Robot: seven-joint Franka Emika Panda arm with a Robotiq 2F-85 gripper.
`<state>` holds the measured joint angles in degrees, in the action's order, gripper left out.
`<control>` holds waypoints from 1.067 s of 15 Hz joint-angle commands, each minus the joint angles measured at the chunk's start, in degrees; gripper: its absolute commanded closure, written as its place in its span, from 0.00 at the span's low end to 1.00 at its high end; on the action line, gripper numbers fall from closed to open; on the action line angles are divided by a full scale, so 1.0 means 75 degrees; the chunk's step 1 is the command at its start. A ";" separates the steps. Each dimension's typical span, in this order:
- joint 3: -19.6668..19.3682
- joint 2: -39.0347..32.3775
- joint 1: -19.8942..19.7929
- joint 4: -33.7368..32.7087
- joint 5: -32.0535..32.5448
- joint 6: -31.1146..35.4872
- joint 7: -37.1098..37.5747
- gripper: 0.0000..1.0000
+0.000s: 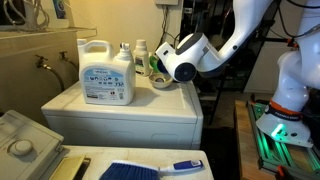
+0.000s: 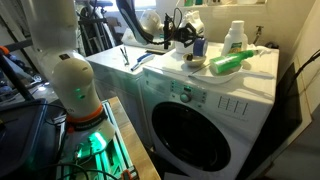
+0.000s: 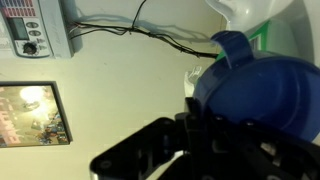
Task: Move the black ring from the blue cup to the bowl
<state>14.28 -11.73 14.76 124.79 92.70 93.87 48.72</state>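
The blue cup (image 3: 262, 92) fills the right of the wrist view, with its handle at the top. It also shows in an exterior view (image 2: 198, 46) above the washer top. My gripper (image 3: 190, 112) is at the cup's left side. Its fingers are drawn together on the thin wall of the cup. In an exterior view my gripper (image 2: 183, 40) hangs just beside the cup. The off-white bowl (image 2: 196, 63) sits right in front of the cup. It also shows beneath my wrist in an exterior view (image 1: 162, 82).
A white detergent jug (image 1: 107, 72) and bottles (image 1: 140, 55) stand on the washer top (image 1: 150, 108). A green object (image 2: 230, 62) and a white bottle (image 2: 235, 36) lie past the bowl. A blue-handled brush (image 1: 150, 169) lies in the foreground. A wall cable (image 3: 130, 35) runs behind.
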 commanded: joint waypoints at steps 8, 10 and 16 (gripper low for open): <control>0.0137 0.1310 -0.0137 -0.0433 -0.2692 0.1633 -0.0567 0.99; 0.0068 0.1577 -0.0132 -0.0418 -0.3461 0.2241 -0.1019 0.99; -0.0180 0.1794 -0.0261 -0.0249 -0.5863 0.3923 -0.2524 0.99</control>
<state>14.14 0.41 13.87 120.51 56.85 118.31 35.57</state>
